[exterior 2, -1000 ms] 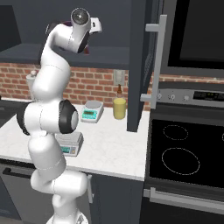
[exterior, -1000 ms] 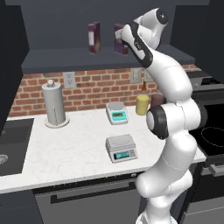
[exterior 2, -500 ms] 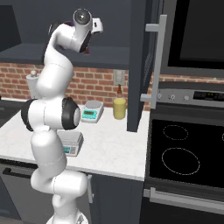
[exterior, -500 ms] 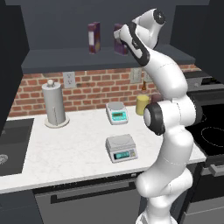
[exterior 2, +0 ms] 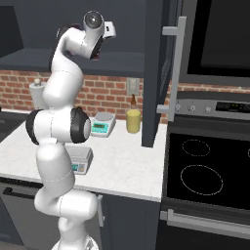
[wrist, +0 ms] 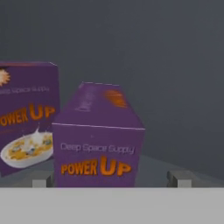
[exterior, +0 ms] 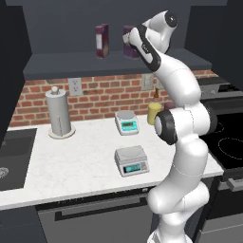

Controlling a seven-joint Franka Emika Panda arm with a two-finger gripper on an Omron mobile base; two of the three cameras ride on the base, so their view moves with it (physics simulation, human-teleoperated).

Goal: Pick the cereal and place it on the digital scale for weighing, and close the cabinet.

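Observation:
The cereal (wrist: 98,140), a dark purple box, stands on the shelf of the open cabinet (exterior 2: 157,73). My gripper (wrist: 111,180) is open, with one fingertip on each side of the box's lower part and a gap left on the right side. From the left base view the cereal (exterior: 127,34) is partly hidden behind my gripper (exterior: 129,46), high above the counter. The digital scale (exterior: 131,160), light grey with a green display, sits near the counter's front edge with nothing on its platform.
A second purple box with a cereal-bowl picture (wrist: 26,118) stands just left of the cereal on the same shelf. On the counter are a small white scale with a teal front (exterior: 126,122), a paper towel holder (exterior: 59,114), a yellow jar (exterior: 153,113). The stove (exterior 2: 205,166) lies right.
My hand has moved in along the shelf toward the cereal, a little to the left in the left base view. The boxes and scales have not moved.

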